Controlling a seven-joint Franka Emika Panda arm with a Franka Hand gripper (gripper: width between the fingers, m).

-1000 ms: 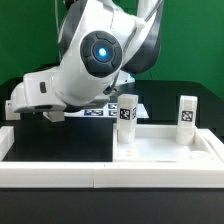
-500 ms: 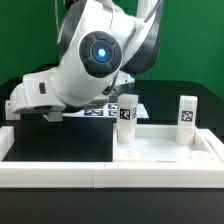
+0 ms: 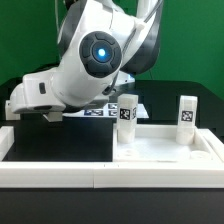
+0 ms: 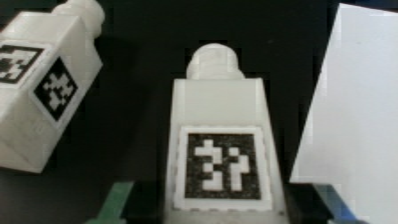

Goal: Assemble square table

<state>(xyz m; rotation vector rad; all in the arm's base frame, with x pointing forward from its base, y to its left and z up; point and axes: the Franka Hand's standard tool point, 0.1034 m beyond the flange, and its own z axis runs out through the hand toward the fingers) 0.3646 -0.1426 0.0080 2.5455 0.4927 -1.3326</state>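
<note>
Well, gripper (image 4: 210, 212): was closed on the loose leg, one finger on each side (the arm (image 3: 95, 55) hid it in the exterior view).
Loose leg (image 4: 217, 130): lay flat on the black table (image 3: 60, 140), off the tabletop panel, tag up.
Second loose leg (image 4: 54, 85): lay beside it, slanted, apart.
Tabletop panel (image 3: 165, 150): lay flat behind the border rail (image 3: 100, 178).
Left upright leg (image 3: 127, 112): stood at the panel's far corner, exterior view's left.
Right upright leg (image 3: 186, 115): stood at its far corner, exterior view's right.
Marker board (image 3: 100, 113): lay behind the panel.
</note>
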